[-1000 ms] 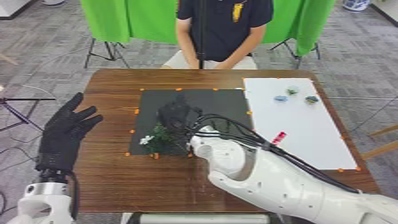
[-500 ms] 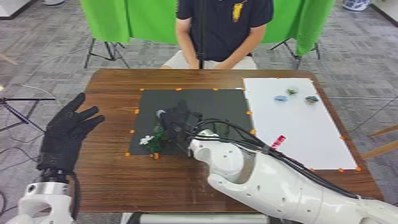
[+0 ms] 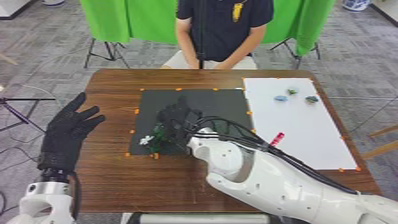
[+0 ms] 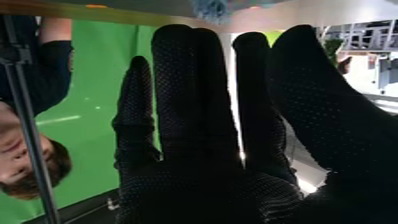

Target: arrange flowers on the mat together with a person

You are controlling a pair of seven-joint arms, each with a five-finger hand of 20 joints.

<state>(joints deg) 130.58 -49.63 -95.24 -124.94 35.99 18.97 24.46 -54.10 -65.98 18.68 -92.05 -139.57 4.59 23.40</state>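
In the head view my right hand (image 3: 179, 116) is over the black mat (image 3: 211, 97), beside green leaves (image 3: 158, 142) with a white flower (image 3: 146, 140) at the mat's near left part. The right wrist view shows the right hand (image 4: 191, 110) open, its fingers straight, with a blue flower (image 4: 210, 10) beyond the fingertips. My left hand (image 3: 67, 131) stays open at the table's left side. On the white mat (image 3: 298, 125) lie a light blue flower (image 3: 281, 98), a small green one (image 3: 292, 92) and a dark bluish one (image 3: 312, 100).
A red object (image 3: 278, 139) is on the right forearm. Orange markers line the mats on the brown table (image 3: 111, 107). The right arm (image 3: 258, 170) spans the table's near right part.
My right hand has shifted slightly right and then back left over the black mat. A pale blue thing seen at its left side half a second ago is hidden in the head view now.
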